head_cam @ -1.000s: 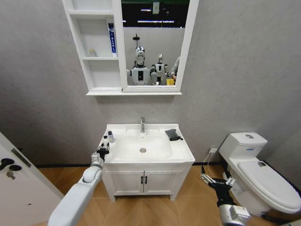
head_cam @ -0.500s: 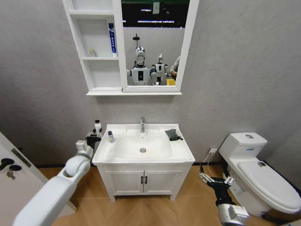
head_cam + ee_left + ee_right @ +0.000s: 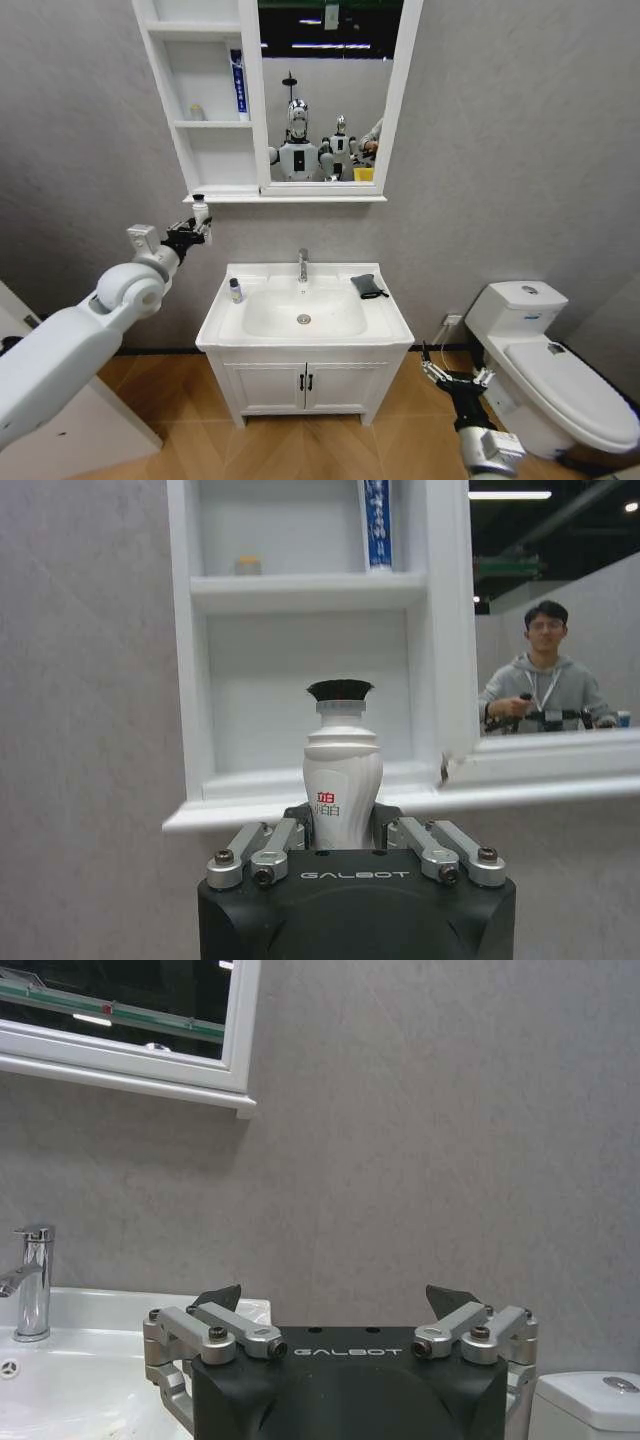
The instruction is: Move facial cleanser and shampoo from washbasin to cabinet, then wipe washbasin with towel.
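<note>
The left claw (image 3: pixel 343 842) grips a white black-capped bottle (image 3: pixel 342 780) upright; keep it level, clear the cabinet's (image 3: pixel 300 805) bottom ledge just ahead. The right claw (image 3: pixel 338 1305) hangs open.

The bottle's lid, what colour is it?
Black, on the white bottle in the left pincer; clearest in the left wrist view.
</note>
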Robot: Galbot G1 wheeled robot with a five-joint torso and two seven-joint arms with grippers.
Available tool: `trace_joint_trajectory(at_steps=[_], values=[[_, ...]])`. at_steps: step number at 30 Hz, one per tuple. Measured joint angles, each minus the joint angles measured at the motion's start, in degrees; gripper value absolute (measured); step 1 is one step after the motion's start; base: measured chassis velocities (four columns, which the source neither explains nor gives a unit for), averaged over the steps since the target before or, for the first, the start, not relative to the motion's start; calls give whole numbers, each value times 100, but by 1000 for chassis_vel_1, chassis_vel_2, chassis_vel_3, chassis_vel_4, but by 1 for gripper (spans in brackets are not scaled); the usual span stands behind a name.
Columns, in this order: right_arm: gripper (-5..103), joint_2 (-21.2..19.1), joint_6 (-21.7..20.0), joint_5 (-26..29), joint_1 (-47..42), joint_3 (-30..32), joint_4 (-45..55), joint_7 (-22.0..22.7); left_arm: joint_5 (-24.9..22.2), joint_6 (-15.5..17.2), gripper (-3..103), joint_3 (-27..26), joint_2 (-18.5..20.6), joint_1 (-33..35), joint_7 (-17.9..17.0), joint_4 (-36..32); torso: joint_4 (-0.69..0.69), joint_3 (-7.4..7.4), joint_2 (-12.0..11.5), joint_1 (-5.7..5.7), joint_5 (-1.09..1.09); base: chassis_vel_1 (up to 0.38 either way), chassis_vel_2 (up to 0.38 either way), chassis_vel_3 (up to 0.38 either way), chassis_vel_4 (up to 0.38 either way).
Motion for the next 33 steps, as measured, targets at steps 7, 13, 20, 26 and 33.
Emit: trace_joint_trajectory(at_steps=[7, 13, 20, 26, 33], values=[[100, 10, 5, 12, 12, 10, -9, 1, -103, 87, 30, 747, -651, -1386, -169, 1095, -1, 1, -1, 1, -4, 0, 0, 0, 0], [100, -6, 17, 70, 31, 81, -29, 3, 63, 48, 30, 1389, -1341, -2364, -111, 2033, -1, 1, -1, 1, -4, 0, 0, 0, 0], [100, 1, 31, 97, 68, 95, -105, 4, 403, -39, 30, 1610, -1967, -2841, 24, 3061, -3, 1, -1, 1, -5, 0, 0, 0, 0], [100, -9, 44, 129, 86, 106, -142, 9, 1136, -352, 30, 1724, -2676, -3189, 329, 4390, -1, 1, -1, 1, -6, 0, 0, 0, 0], [100, -51, 25, 224, 78, 194, -138, 26, 1794, -692, 30, 1663, -3110, -3475, 747, 5516, 0, 1, -1, 1, -5, 0, 0, 0, 0]])
